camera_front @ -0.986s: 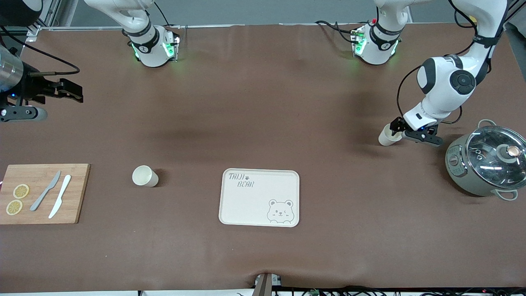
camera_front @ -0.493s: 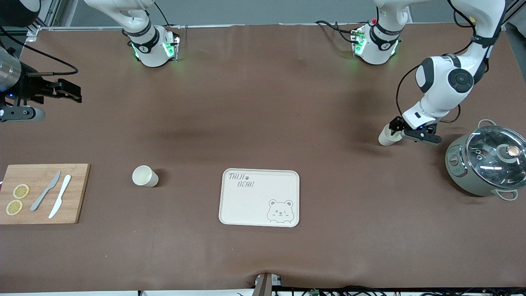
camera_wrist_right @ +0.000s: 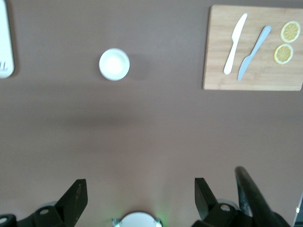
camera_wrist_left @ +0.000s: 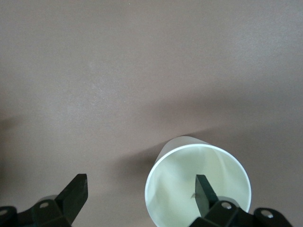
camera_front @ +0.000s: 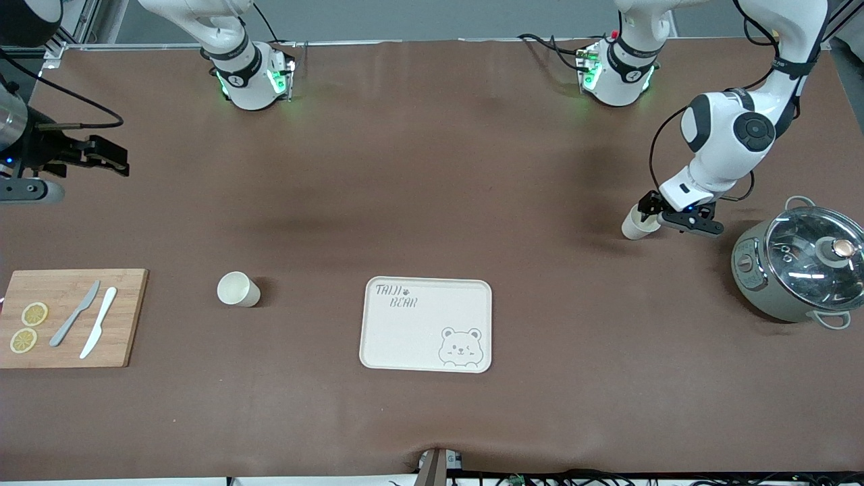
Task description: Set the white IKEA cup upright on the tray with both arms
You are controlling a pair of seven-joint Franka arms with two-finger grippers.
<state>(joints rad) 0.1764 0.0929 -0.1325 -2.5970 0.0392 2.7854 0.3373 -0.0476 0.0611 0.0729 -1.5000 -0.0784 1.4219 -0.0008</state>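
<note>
A white cup stands upright on the brown table at the left arm's end. My left gripper is low at its mouth. In the left wrist view the cup faces me, and my left gripper is open, with one fingertip inside the mouth and the other outside on the table side. A second white cup stands upright beside the cream bear tray, toward the right arm's end. My right gripper is open and empty, up over the right arm's end.
A grey pot with a glass lid stands close to the left gripper, nearer the front camera. A wooden cutting board with two knives and lemon slices lies at the right arm's end. The right wrist view shows the second cup and board.
The left arm has shifted slightly while its gripper stays at the cup's mouth. The right gripper has drifted a little toward the table's end.
</note>
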